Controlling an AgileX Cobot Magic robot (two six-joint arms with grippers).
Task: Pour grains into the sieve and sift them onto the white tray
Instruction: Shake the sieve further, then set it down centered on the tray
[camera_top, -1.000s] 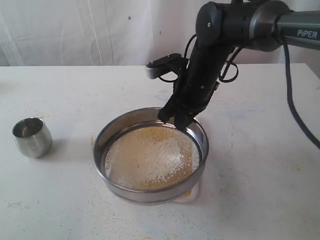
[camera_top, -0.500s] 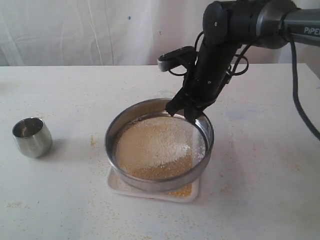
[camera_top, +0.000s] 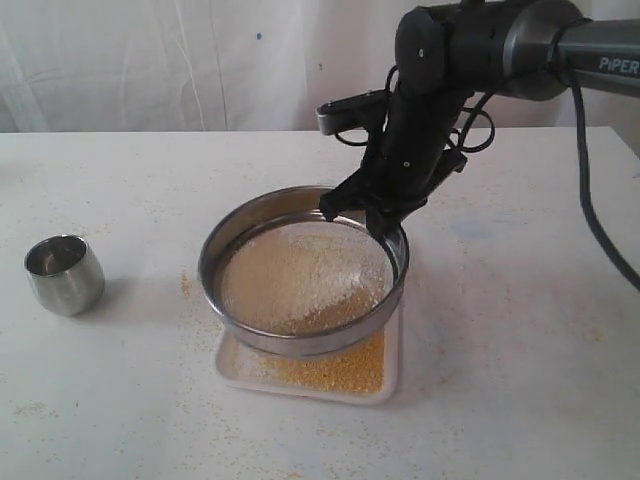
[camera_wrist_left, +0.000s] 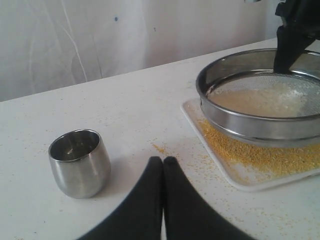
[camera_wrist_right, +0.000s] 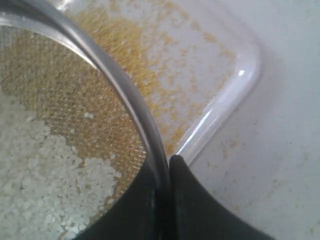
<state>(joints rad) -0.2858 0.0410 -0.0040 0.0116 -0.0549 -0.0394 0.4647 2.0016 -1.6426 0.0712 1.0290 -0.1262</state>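
Note:
The round metal-rimmed sieve (camera_top: 240, 318) (camera_wrist_left: 250, 127) (camera_wrist_right: 107, 80) hangs above the white tray (camera_top: 232, 372) (camera_wrist_left: 240, 177) (camera_wrist_right: 235, 95), tilted a little. My right gripper (camera_top: 360, 213) (camera_wrist_right: 167, 165) is shut on its far rim, one finger inside and one outside. Pale coarse grains (camera_top: 300, 285) (camera_wrist_right: 35, 165) lie on the mesh. Fine yellow meal (camera_top: 335, 368) (camera_wrist_left: 250, 152) covers the tray below. My left gripper (camera_wrist_left: 163, 161) is shut on nothing, low over the table near the front; it does not show in the exterior view.
A small steel cup (camera_top: 64, 273) (camera_wrist_left: 80, 162) stands upright on the table at the left, well apart from the tray. Scattered yellow specks (camera_top: 187, 283) dot the white table (camera_top: 520, 330). A pale curtain hangs behind.
The sieve has swung with my right gripper, from front-left to the right and back toward the left, and sits farther from the front. More yellow meal shows on the tray. Cup unmoved.

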